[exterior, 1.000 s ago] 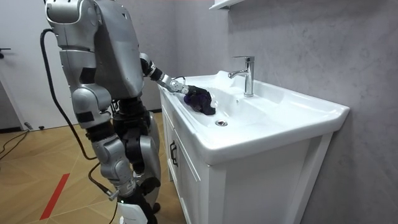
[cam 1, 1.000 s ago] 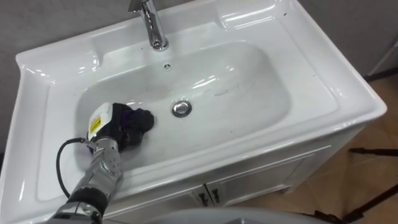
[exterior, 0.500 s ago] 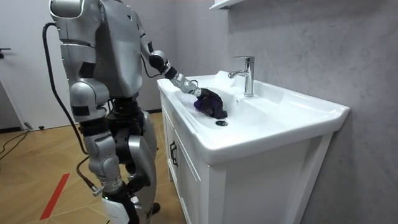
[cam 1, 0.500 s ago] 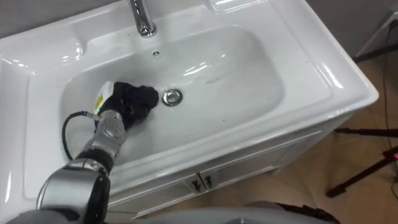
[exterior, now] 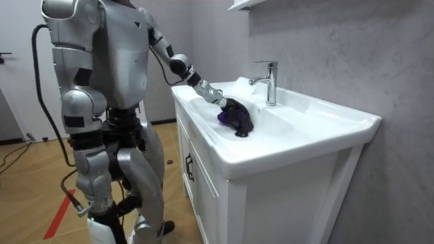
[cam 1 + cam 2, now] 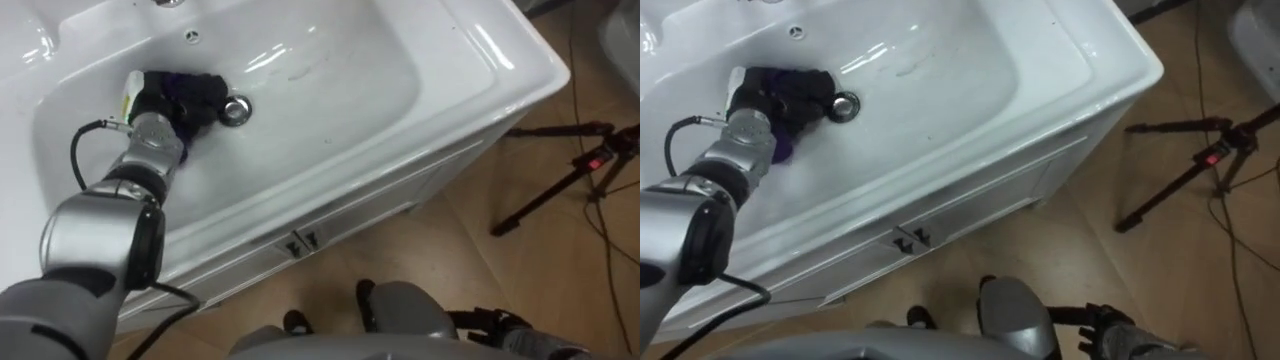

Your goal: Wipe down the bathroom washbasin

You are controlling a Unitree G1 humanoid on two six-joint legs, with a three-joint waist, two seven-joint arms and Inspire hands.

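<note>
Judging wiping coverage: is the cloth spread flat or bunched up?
Bunched: the dark cloth sits as a crumpled wad beside the drain, at the left hand.

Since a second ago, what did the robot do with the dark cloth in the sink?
The left hand slid the dark purple cloth along the bottom of the basin toward the drain. The cloth now lies right beside the drain, and the arm reaches further out. The hand stayed on the cloth. The basin and faucet have not moved.
</note>
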